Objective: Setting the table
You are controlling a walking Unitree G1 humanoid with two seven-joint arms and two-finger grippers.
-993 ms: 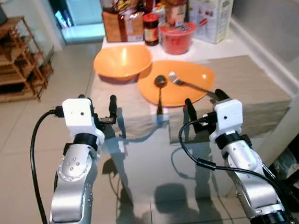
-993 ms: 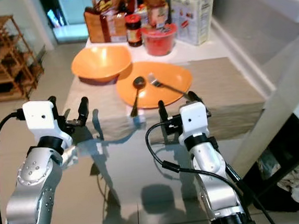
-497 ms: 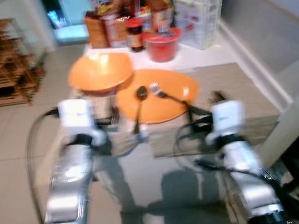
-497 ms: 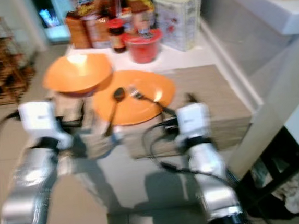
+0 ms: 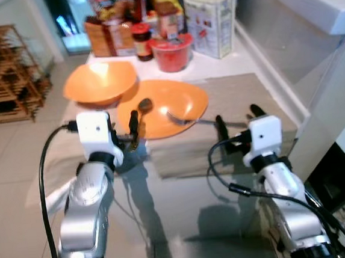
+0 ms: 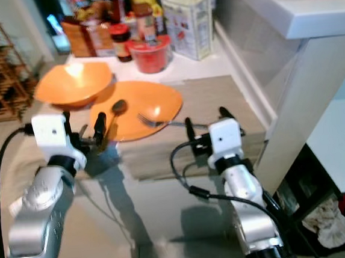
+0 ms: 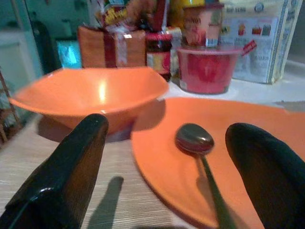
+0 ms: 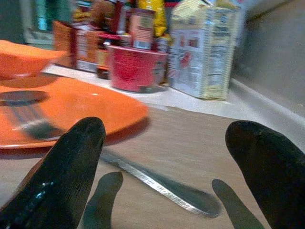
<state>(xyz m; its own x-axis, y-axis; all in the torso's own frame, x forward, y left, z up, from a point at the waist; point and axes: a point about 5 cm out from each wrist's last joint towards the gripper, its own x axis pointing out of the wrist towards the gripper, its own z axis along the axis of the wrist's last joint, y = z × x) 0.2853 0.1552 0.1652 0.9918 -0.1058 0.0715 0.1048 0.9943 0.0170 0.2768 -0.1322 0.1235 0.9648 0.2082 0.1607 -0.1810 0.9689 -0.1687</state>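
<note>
Both arms have closed in since a second ago: the left tool (image 5: 131, 128), released, frames the dark metal spoon (image 7: 202, 155) on the flat orange plate (image 5: 185, 101), the right tool (image 5: 237, 118), released, straddles the silver fork's handle (image 8: 159, 186), which could skid off the plate's rim if nudged.
</note>
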